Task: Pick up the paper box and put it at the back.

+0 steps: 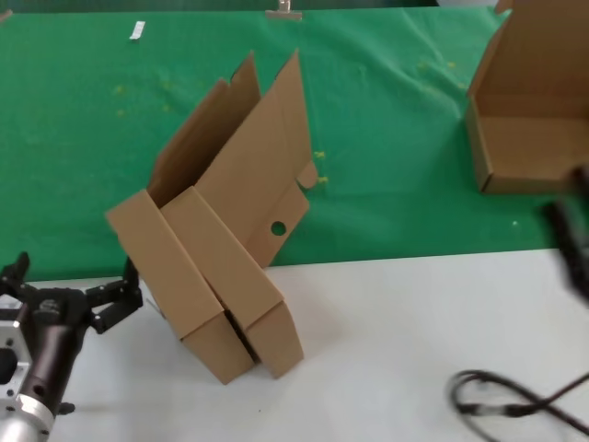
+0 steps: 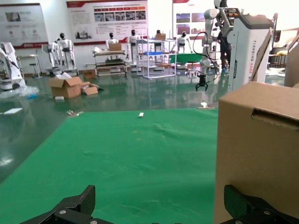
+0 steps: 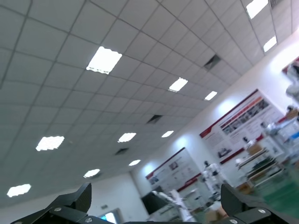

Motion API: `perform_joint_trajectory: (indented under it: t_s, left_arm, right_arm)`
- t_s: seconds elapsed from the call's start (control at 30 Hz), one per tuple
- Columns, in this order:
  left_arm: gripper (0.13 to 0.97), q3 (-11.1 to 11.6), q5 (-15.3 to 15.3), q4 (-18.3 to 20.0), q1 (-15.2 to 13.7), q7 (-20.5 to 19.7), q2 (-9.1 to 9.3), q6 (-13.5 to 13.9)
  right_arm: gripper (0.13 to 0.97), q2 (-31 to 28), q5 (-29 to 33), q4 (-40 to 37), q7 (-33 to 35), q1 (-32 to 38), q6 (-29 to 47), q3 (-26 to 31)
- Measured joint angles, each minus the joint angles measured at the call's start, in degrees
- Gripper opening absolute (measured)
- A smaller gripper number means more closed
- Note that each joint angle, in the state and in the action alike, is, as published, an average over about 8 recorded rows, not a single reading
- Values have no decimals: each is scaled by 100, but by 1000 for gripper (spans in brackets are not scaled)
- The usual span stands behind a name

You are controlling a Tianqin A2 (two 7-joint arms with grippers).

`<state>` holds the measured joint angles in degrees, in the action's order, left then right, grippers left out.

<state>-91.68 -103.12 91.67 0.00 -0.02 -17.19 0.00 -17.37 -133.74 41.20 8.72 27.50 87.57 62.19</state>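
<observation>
The paper box (image 1: 230,249) is brown cardboard with a small round hole in one flap. It stands tilted on the white tabletop's far edge, with its tall lid flaps leaning over the green cloth (image 1: 396,157) at the back. My left gripper (image 1: 78,278) is open at the near left, just left of the box's corner. In the left wrist view the box (image 2: 257,149) fills one side, and one fingertip (image 2: 233,200) of my left gripper (image 2: 160,201) is in front of its wall. My right gripper (image 1: 572,238) is a blurred dark shape at the right edge. In its own view it (image 3: 156,199) is open, empty and facing the ceiling.
A second open cardboard box (image 1: 529,110) stands on the green cloth at the far right. A black cable (image 1: 515,401) loops on the white tabletop (image 1: 386,322) at the near right. A small white tag (image 1: 137,30) lies at the cloth's far left.
</observation>
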Motion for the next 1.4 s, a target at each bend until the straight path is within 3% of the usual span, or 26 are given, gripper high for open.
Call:
perform_joint_trajectory:
  t_s: [0.1, 0.23, 1.4]
  left_arm:
    - [966, 0, 0, 0, 0, 0, 0, 0]
    - [966, 0, 0, 0, 0, 0, 0, 0]
    - [966, 0, -1, 0, 0, 1, 0, 0]
  right_arm:
    - [966, 495, -37, 654, 47, -424, -266, 229]
    - [966, 721, 25, 1086, 30, -661, -582, 428]
    - [966, 393, 1380, 2831, -372, -1582, -4224, 1544]
